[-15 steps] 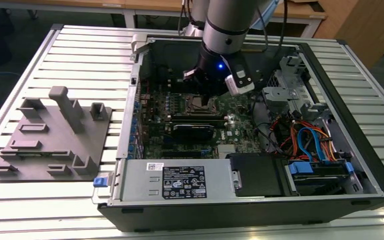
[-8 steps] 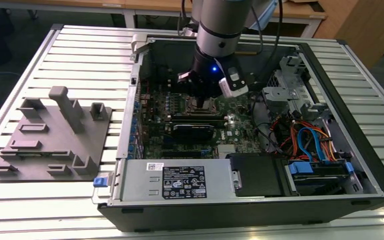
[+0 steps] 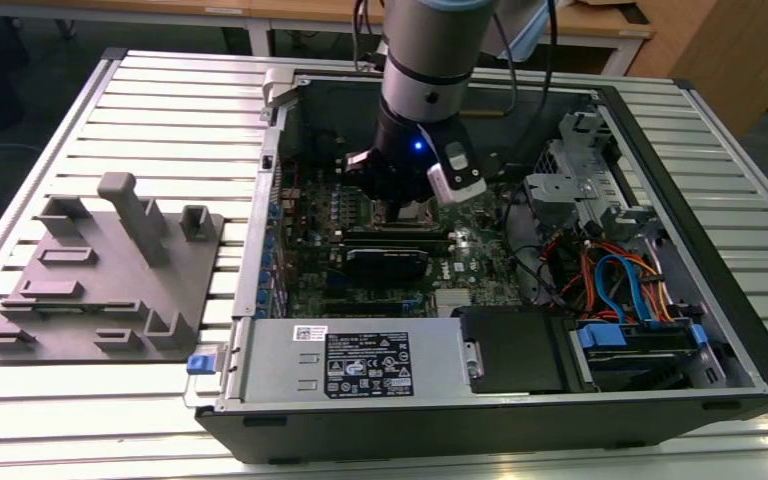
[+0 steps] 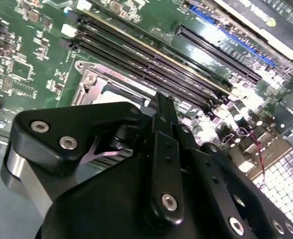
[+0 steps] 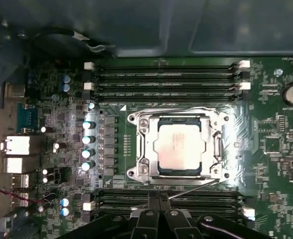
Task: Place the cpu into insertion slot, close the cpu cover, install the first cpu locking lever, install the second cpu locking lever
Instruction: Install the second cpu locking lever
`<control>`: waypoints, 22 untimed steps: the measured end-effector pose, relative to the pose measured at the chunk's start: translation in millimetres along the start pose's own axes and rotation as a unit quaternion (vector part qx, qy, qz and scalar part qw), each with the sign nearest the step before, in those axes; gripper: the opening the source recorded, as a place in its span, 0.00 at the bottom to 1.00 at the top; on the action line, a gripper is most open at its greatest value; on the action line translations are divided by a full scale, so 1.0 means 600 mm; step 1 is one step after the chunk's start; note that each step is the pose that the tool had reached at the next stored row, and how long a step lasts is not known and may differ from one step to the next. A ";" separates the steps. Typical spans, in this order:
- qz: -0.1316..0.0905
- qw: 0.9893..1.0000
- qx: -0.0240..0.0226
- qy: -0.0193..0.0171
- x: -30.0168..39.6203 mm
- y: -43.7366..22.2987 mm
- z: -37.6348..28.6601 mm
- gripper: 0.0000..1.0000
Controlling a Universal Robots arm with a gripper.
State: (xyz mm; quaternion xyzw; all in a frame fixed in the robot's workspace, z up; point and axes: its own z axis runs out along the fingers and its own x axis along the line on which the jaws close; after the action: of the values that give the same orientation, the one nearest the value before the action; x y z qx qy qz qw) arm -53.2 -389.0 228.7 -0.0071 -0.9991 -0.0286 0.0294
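Note:
The cpu (image 5: pixel 180 148), a square chip with a silver face, sits in the insertion slot on the green board, also seen as the cpu (image 4: pixel 117 94). The cpu cover (image 5: pixel 145 149), a silver frame, lies flat around it and hides the slot. One thin wire lever (image 5: pixel 176 107) lies along the socket's edge by the memory slots. A second wire lever (image 5: pixel 196 189) slants away from my fingertips at the opposite edge. My gripper (image 5: pixel 159 199) (image 4: pixel 162 102) is shut, its tips at that edge beside the slanting lever. In the exterior view the gripper (image 3: pixel 404 212) is low inside the case.
Long black memory slots (image 5: pixel 166 79) flank the socket on both sides, and a row of capacitors (image 5: pixel 88 139) stands close by. The case walls (image 3: pixel 257 330), a power supply (image 3: pixel 357 362) and cables (image 3: pixel 624 290) ring the board. A grey fixture plate (image 3: pixel 91 280) lies at the exterior view's left.

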 end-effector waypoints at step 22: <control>-0.002 0.999 -0.040 0.001 0.016 -0.029 0.025 0.11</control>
State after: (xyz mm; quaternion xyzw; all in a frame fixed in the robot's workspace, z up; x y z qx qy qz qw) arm -63.9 -405.2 213.3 -0.0059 -0.9972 -0.0691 0.0296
